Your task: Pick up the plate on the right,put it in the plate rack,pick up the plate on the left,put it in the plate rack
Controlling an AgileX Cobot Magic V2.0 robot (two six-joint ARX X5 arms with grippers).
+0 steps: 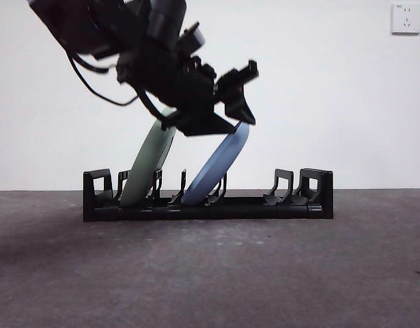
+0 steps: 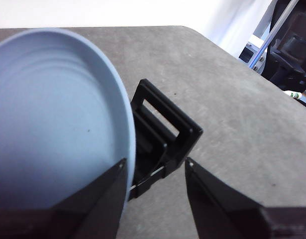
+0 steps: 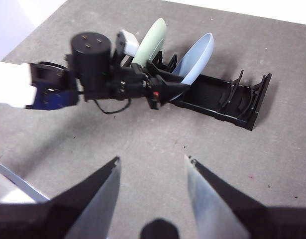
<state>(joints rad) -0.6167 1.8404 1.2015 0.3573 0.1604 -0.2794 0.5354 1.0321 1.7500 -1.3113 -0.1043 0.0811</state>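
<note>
The black plate rack (image 1: 210, 208) stands across the table, and two plates lean in its slots: a pale green plate (image 1: 149, 164) toward one end and a light blue plate (image 1: 220, 164) beside it. My left gripper (image 1: 240, 102) hovers at the blue plate's upper rim. In the left wrist view its jaws are open (image 2: 156, 163), with the blue plate (image 2: 53, 119) against one jaw and the rack's boxy end (image 2: 167, 129) behind. My right gripper (image 3: 152, 160) hangs open and empty high above the table, away from the rack (image 3: 227, 107).
The left arm's dark body (image 3: 93, 74) stretches over the table beside the rack. A wall socket (image 1: 406, 18) sits high on the white wall. The rack's slots (image 1: 285, 188) past the blue plate hold nothing. The table's edge and other equipment (image 2: 292, 55) show beyond.
</note>
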